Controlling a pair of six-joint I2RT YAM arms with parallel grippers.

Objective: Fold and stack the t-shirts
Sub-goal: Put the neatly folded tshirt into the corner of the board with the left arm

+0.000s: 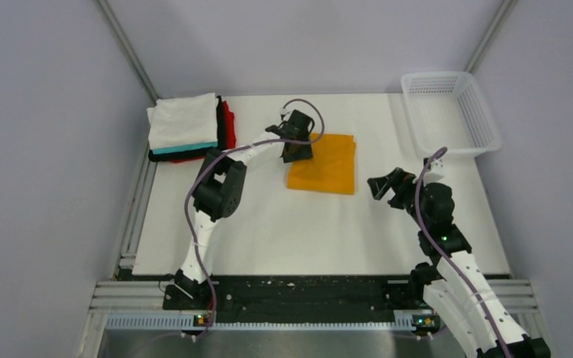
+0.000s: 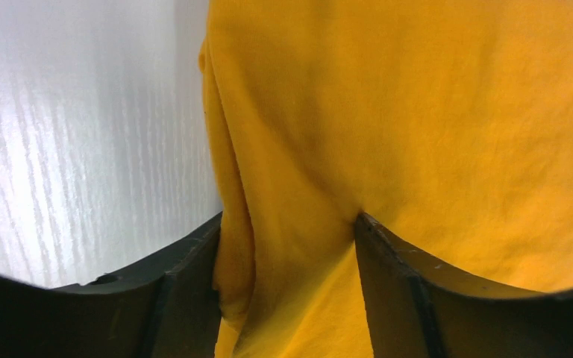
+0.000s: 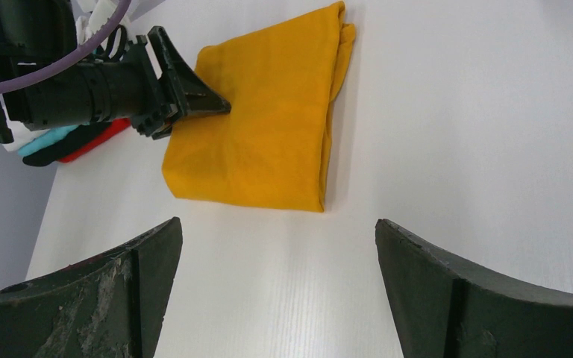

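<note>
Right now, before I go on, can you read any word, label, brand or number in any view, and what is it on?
None can be read in any view.
The orange t-shirt shows plain cloth, with no print or tag in sight.
The folded stack shows no lettering.
The white basket bears no legible mark.

A robot lab cell, by the look — plain grey walls (image 1: 37,149), aluminium frame posts (image 1: 128,51), white table (image 1: 306,231).

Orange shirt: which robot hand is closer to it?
Left. The left gripper is pinching the folded orange shirt at its left edge. The right gripper is open over the table, off to the shirt's right, not touching it.
</note>
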